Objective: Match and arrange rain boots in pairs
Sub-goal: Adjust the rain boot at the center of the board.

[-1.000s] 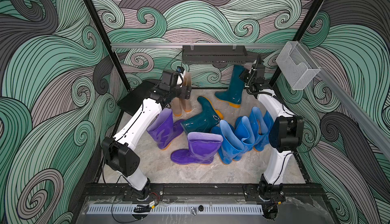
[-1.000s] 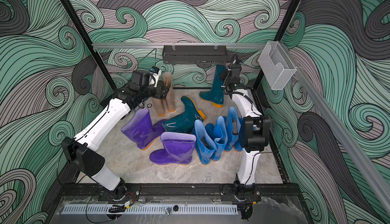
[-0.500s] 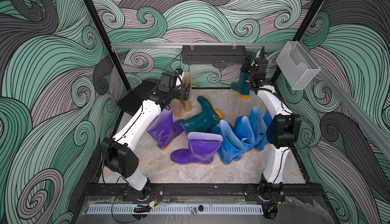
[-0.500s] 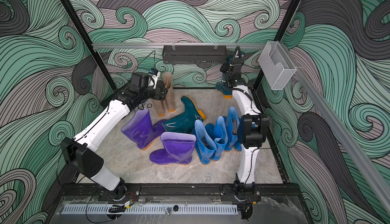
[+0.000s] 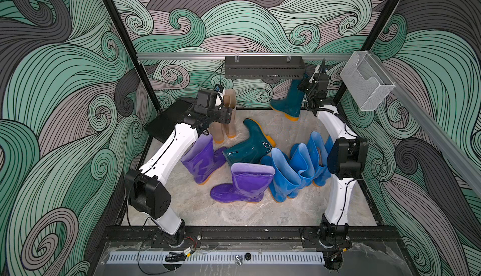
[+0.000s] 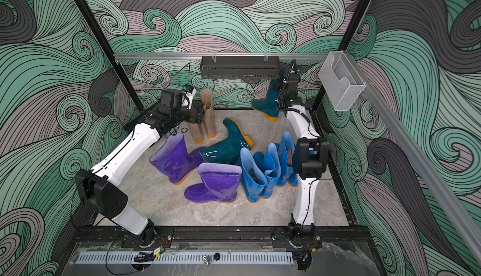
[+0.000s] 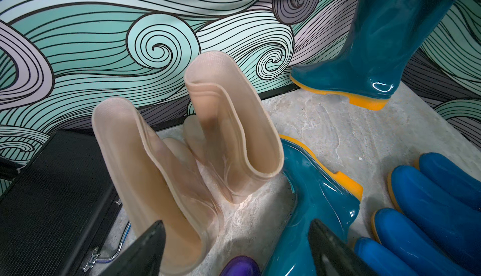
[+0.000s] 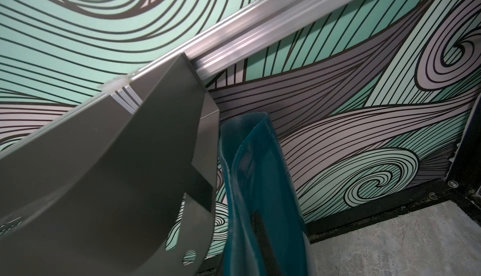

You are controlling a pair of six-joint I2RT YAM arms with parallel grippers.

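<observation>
Your right fingers [image 8: 261, 243] are clamped on the shaft rim of a dark teal boot [image 5: 291, 100], roughly upright at the counter's [image 5: 234, 214] far right corner. Your left fingers [image 7: 145, 254] stand wide apart, holding nothing, just above the beige pair [image 5: 226, 116] near the far left corner. The second teal boot [image 5: 250, 147] lies on its side mid-counter.

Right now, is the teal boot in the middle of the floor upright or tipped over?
Tipped over: the middle teal boot lies on its side, its orange sole facing sideways rather than down.
</observation>
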